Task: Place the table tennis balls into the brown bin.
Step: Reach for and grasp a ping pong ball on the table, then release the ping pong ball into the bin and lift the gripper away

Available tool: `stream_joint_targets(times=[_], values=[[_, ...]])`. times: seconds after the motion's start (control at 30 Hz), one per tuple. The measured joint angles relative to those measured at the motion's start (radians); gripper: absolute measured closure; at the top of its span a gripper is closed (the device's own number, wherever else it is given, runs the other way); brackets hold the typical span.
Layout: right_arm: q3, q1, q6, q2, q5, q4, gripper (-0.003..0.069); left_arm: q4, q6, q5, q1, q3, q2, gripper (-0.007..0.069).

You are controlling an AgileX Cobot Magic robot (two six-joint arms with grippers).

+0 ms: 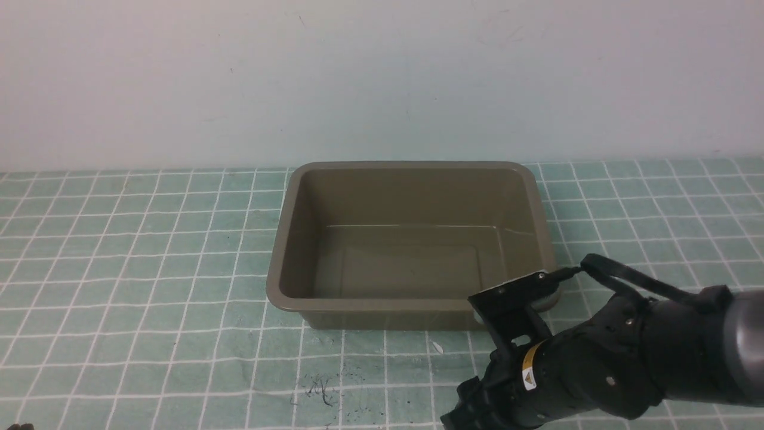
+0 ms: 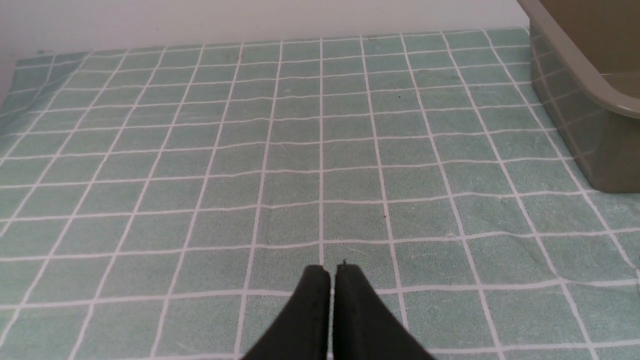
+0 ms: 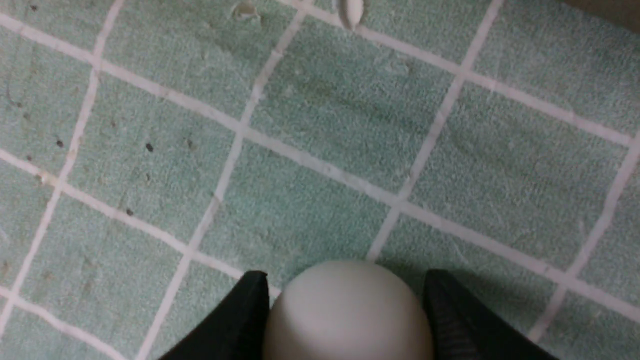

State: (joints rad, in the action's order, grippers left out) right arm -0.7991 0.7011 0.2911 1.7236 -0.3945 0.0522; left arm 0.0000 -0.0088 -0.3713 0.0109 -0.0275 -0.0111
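A white table tennis ball (image 3: 347, 310) sits between the two black fingers of my right gripper (image 3: 347, 280), which is shut on it just over the green checked cloth. In the front view the right arm (image 1: 597, 370) reaches down at the lower right, in front of the bin's near right corner; the ball and fingertips are hidden there. The brown bin (image 1: 412, 165) stands in the middle of the cloth, and nothing shows inside it. My left gripper (image 2: 332, 272) is shut on nothing, well above the cloth, with the bin's corner (image 2: 590, 80) off to one side.
A small white scrap (image 1: 437, 347) lies on the cloth in front of the bin, also seen from the right wrist as a pale scrap (image 3: 351, 11). Dark scribbled marks (image 1: 319, 388) stain the cloth nearby. A pale wall rises behind the table.
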Motion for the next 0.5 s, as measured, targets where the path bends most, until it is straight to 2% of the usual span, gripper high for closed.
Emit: stream_joint_targets(times=[0.23,0.37,0.5], values=[[-0.128,0.000,-0.034,-0.176,-0.294,-0.014,0.0298,0.000,0.000,0.000,0.000,0.000,0.000,0.0629],[-0.286,-0.019,-0.039,-0.266,-0.313,-0.101,0.0298,0.000,0.000,0.000,0.000,0.000,0.000,0.0629],[-0.447,-0.092,-0.048,-0.193,-0.320,-0.116,0.0298,0.000,0.000,0.000,0.000,0.000,0.000,0.0629]])
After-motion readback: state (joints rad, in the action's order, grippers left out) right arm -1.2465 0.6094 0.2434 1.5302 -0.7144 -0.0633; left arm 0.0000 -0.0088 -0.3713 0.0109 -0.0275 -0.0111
